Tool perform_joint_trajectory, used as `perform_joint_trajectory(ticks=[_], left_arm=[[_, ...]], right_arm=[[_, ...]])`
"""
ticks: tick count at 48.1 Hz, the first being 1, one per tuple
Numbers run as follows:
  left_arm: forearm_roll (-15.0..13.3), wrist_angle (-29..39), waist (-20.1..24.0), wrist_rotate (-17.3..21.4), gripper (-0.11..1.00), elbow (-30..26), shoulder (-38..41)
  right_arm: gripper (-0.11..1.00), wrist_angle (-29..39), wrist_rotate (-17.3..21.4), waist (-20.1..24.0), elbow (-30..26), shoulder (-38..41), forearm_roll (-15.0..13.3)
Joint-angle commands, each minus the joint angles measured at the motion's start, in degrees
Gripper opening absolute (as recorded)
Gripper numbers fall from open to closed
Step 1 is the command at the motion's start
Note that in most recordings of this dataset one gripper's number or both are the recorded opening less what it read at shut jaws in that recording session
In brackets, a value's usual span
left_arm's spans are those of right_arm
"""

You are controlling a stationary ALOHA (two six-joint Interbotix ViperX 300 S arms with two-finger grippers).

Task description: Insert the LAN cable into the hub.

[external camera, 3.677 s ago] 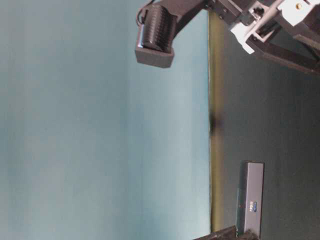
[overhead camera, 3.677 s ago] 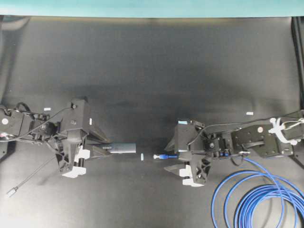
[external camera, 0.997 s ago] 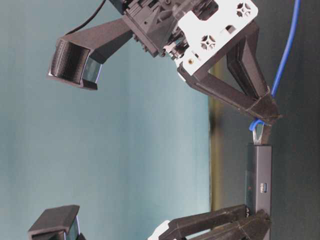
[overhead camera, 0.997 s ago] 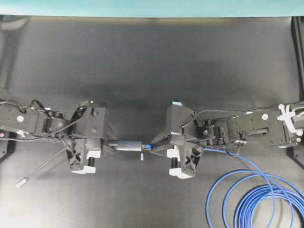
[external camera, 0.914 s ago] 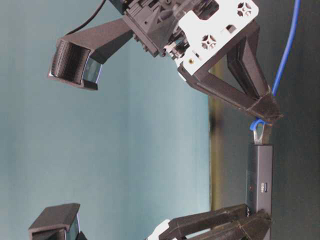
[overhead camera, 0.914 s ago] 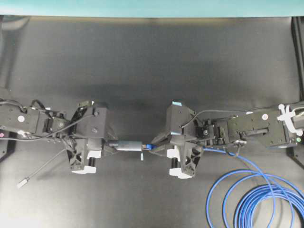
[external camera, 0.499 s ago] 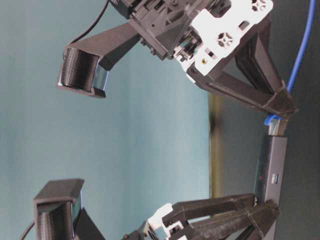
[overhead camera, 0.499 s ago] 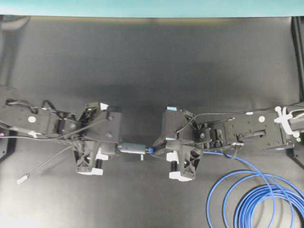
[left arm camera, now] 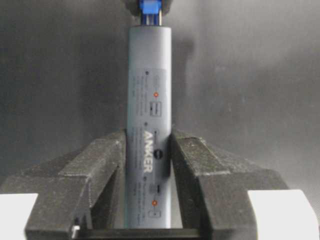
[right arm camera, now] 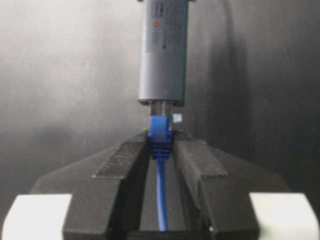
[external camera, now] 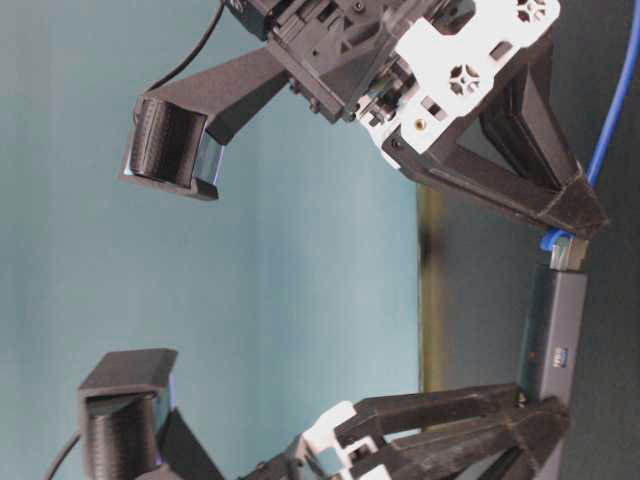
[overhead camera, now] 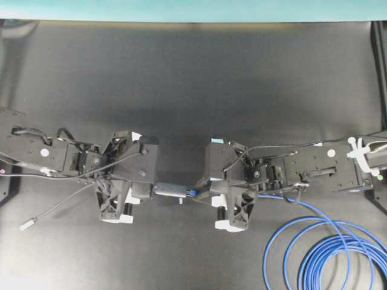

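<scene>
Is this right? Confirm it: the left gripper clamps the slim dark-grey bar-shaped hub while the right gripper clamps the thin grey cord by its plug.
Not quite. The right gripper clamps the bright-blue LAN cable by its blue boot, not the grey cord; the right wrist view shows this. The left gripper does clamp the slim dark-grey bar-shaped hub.

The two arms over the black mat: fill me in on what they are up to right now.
The left claw is shut on the hub, a slim grey bar, holding it level above the table. The right claw is shut on the blue boot of the LAN cable and has its plug at the hub's end port. A short bit of plug shows between boot and hub. The spare cable lies coiled on the mat.
</scene>
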Motion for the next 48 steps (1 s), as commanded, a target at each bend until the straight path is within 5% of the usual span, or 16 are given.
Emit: perform_joint_trajectory(ticks=[1, 44, 48], left_arm=[[0.18, -3.6, 0.44, -0.26, 0.28, -1.85, 0.09], [0.18, -2.55, 0.7, -0.18, 0.28, 0.18, -0.26], [0.18, -2.46, 0.7, -0.26, 0.28, 0.26, -0.26]], right_arm=[[0.14, -3.08, -0.18, -0.44, -3.78, -0.35, -0.09], [0.14, -0.79, -0.53, -0.26, -1.41, -0.7, -0.26], [0.24, -0.7, -0.26, -0.26, -0.88, -0.97, -0.18]])
